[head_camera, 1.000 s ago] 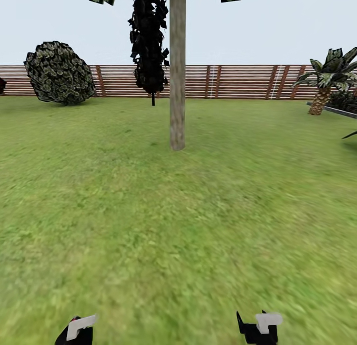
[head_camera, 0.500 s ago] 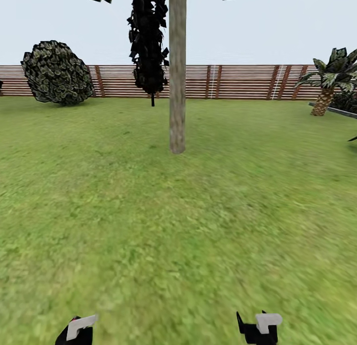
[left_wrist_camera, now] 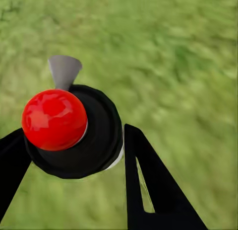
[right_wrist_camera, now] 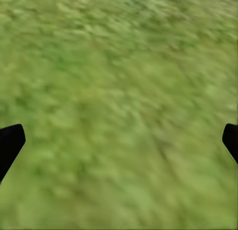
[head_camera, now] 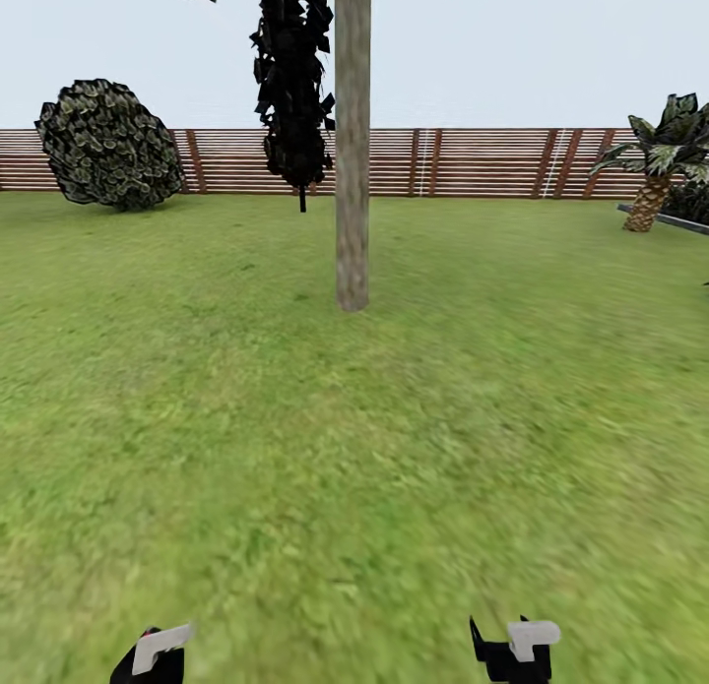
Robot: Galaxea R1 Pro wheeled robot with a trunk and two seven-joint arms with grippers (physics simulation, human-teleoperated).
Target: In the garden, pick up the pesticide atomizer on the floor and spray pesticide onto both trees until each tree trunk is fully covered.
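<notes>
Left gripper [left_wrist_camera: 74, 155] pinching the black atomizer with red round top [left_wrist_camera: 54, 119], right gripper [right_wrist_camera: 119, 140] spreading wide over grass, straight grey-tan tree trunk [head_camera: 352, 143] standing upper centre of head view

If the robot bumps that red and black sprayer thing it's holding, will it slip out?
Probably not easily: in the left wrist view the pesticide atomizer sits between the left gripper's black fingers, pressed from both sides. Its round black body looks smooth, so it might twist. The red ball top looks hard, not squishy.
</notes>
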